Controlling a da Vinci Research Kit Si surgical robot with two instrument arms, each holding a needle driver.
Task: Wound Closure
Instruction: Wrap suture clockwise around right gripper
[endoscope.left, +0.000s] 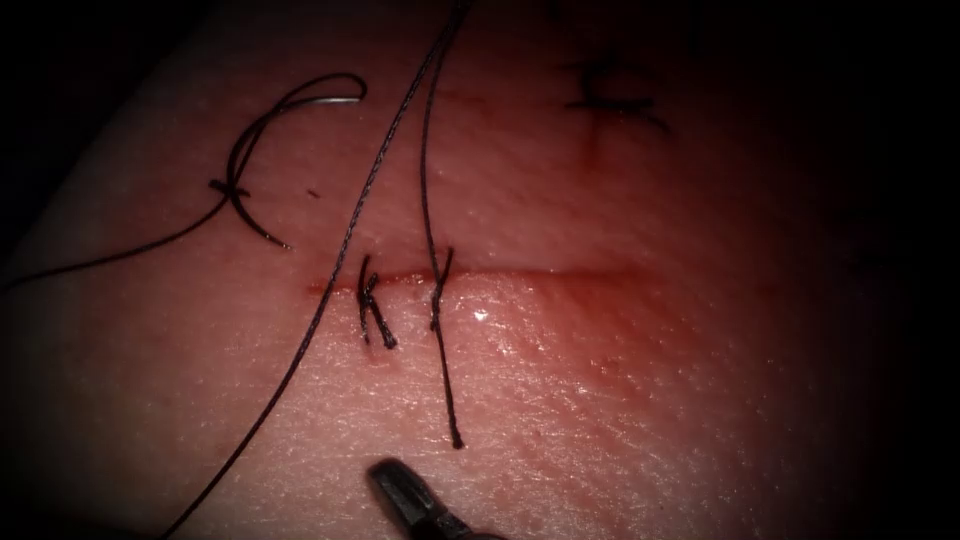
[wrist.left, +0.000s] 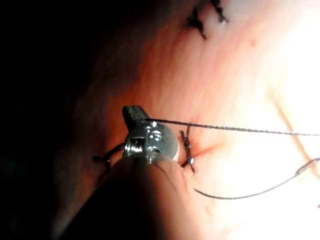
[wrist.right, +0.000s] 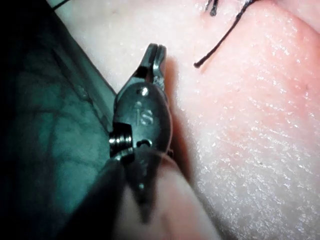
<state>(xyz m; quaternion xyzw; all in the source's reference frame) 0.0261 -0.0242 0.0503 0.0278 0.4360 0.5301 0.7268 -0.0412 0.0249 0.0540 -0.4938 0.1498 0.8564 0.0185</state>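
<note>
The curved needle (endoscope.left: 300, 105) lies free on the tissue (endoscope.left: 600, 400) above the cut's (endoscope.left: 520, 278) left end, outside the flesh, its thread (endoscope.left: 340, 260) trailing off to the left. The right pincer (endoscope.left: 395, 485), seen closed and holding nothing, hovers below the cut near a cut thread end (endoscope.left: 452, 420). The left pincer (wrist.left: 134, 116) is clamped on the thread

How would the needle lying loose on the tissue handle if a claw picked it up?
Probably stiff: the needle holds its curve, lying on the tissue, not in it. Thin and smooth-looking, it may swivel in a grip. Left claw holds the thread; right claw, shut, holds nothing.
</note>
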